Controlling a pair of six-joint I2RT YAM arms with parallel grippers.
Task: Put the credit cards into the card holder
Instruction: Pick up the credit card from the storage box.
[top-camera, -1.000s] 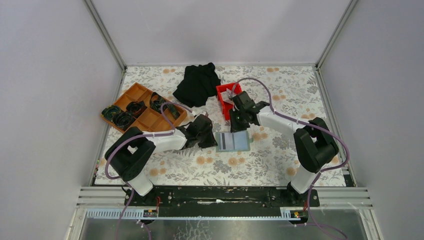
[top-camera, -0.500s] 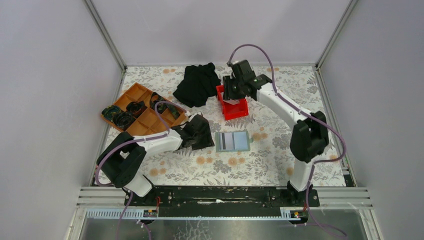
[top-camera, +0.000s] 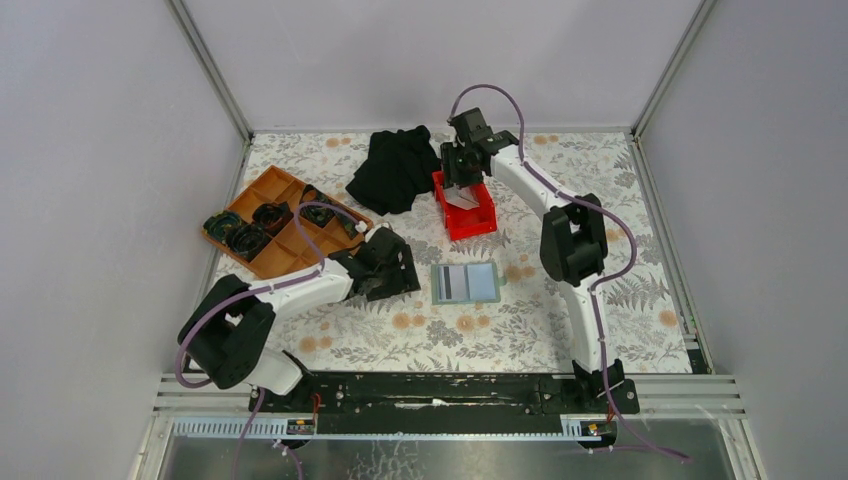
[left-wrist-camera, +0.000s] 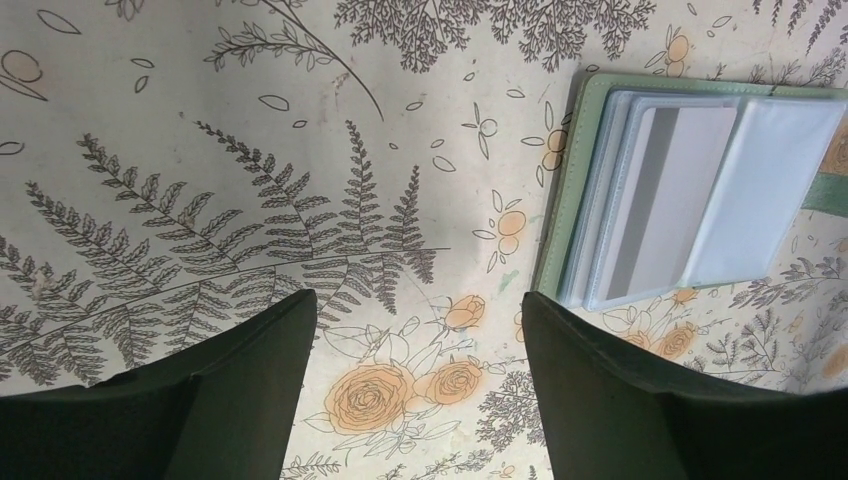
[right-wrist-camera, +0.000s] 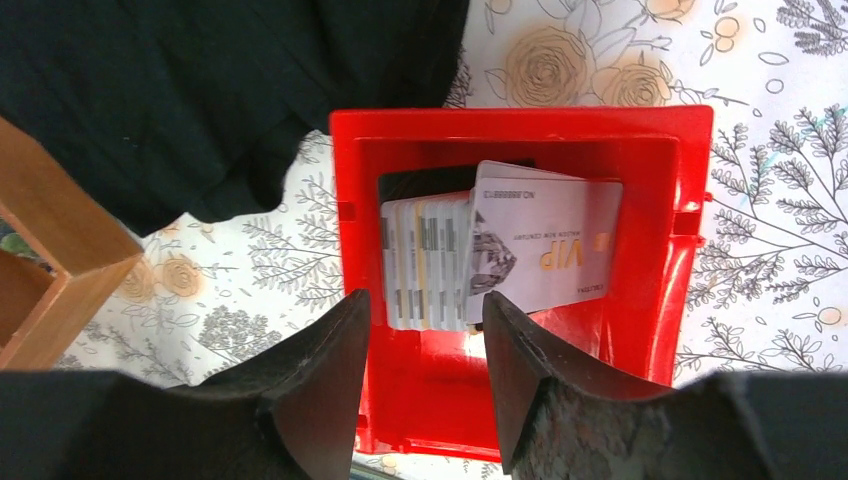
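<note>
The card holder (top-camera: 465, 283) lies open and flat mid-table, its green edge and clear sleeves showing in the left wrist view (left-wrist-camera: 600, 180). A grey-and-white card (left-wrist-camera: 670, 190) sits in its left sleeve. My left gripper (top-camera: 400, 270) is open just left of the holder, and its fingertips (left-wrist-camera: 420, 300) have only tablecloth between them. A stack of credit cards (right-wrist-camera: 480, 255) stands in the red bin (right-wrist-camera: 520, 390), with a white "VIP" card in front. My right gripper (right-wrist-camera: 425, 300) hangs open above that stack (top-camera: 462, 198), holding nothing.
The red bin (top-camera: 478, 222) stands at the back centre. A black cloth (top-camera: 395, 168) lies to its left. Further left, an orange compartment tray (top-camera: 275, 220) holds dark coiled items. Metal frame rails border the floral tablecloth.
My right arm swung from beside the card holder back to above the red bin, and its jaws opened. The left gripper opened and drew slightly back to the left.
</note>
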